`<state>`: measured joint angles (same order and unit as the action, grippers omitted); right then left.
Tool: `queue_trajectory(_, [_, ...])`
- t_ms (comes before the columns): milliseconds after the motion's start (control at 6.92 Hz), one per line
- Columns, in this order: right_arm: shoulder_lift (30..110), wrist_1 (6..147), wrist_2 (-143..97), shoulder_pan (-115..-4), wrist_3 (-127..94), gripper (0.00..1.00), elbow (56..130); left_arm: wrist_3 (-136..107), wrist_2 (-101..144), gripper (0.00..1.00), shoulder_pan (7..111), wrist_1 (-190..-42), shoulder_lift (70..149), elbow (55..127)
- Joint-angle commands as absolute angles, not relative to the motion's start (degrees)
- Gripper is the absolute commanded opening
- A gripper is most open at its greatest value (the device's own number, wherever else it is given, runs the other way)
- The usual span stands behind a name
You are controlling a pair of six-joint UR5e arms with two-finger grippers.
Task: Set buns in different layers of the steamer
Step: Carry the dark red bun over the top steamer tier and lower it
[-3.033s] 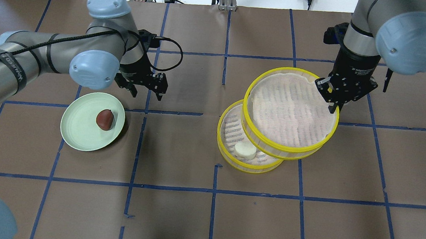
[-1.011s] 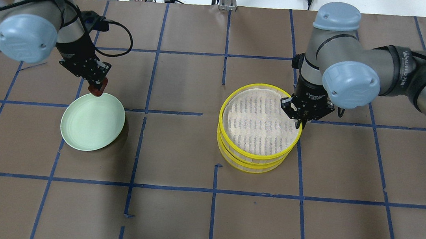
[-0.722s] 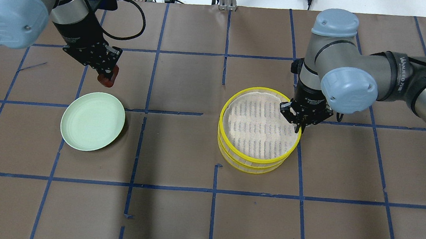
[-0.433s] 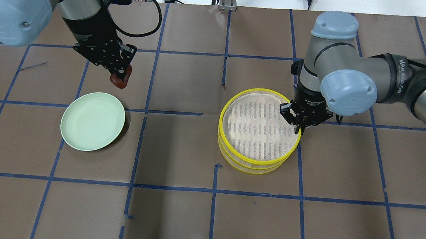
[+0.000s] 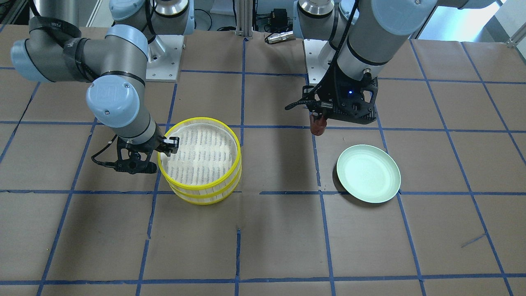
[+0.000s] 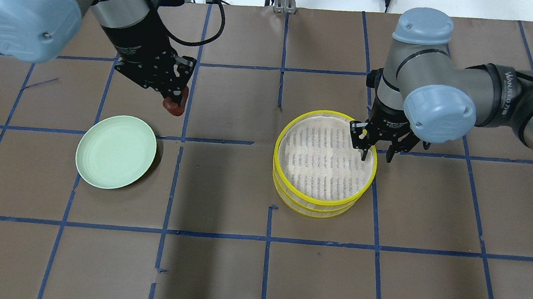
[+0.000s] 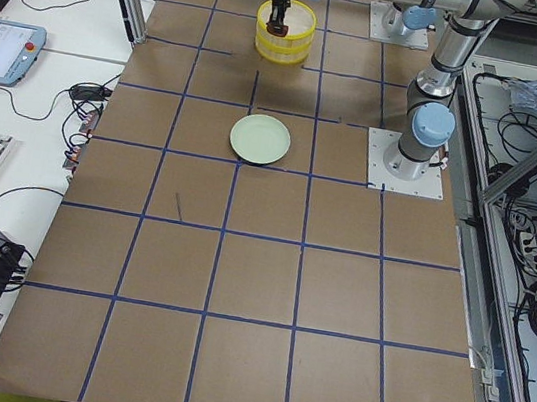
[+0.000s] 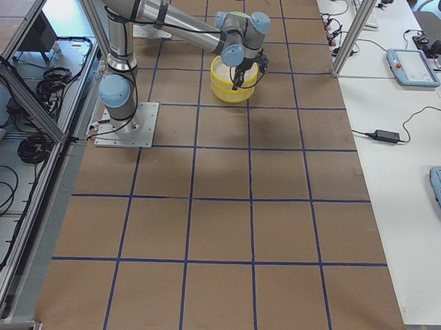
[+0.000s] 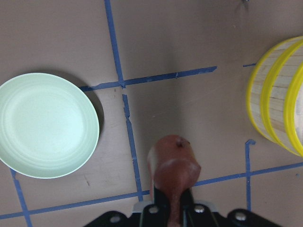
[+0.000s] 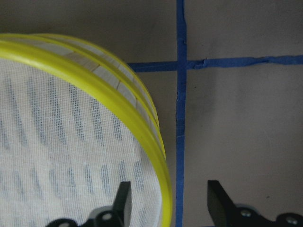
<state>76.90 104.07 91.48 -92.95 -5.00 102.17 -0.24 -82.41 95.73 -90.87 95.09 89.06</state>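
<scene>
The steamer [image 6: 315, 202] stands as two stacked layers with yellow rims; the upper layer's white slatted floor [image 6: 325, 158] holds nothing. The white bun is hidden, out of sight under the upper layer. My left gripper [image 6: 176, 96] is shut on the reddish-brown bun [image 6: 172, 105] and holds it above the table, between the plate and the steamer. The bun also shows in the left wrist view [image 9: 173, 163] and the front view [image 5: 318, 126]. My right gripper [image 6: 377, 152] is open, its fingers straddling the upper layer's right rim [image 10: 142, 127].
The pale green plate [image 6: 116, 151] lies bare on the table to the left of the steamer, below and left of the held bun. Brown table covering with a blue tape grid [image 6: 218, 236] spreads all around. Cables lie along the far edge.
My left gripper has carried the brown bun off the plate, up and rightward toward the steamer. My right gripper set the upper layer on the lower one, then opened and let go of the rim.
</scene>
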Motion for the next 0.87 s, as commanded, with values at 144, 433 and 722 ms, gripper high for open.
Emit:
queue_trajectory(144, [82.0, 93.7, 91.9, -91.7, -4.3, 1.0, 95.5, -9.8, -78.5, 0.15, 105.0, -84.4, 99.2, 89.2])
queue_trajectory(433, [83.9, 88.2, 92.0, -90.6, -4.1, 1.0, 90.6, -18.5, -76.5, 0.15, 111.0, -73.5, 106.2, 89.1])
queue_trajectory(722, [84.5, 87.4, 92.1, -89.8, -4.1, 1.0, 89.3, -26.2, -75.1, 0.16, 114.3, -67.6, 110.8, 89.6])
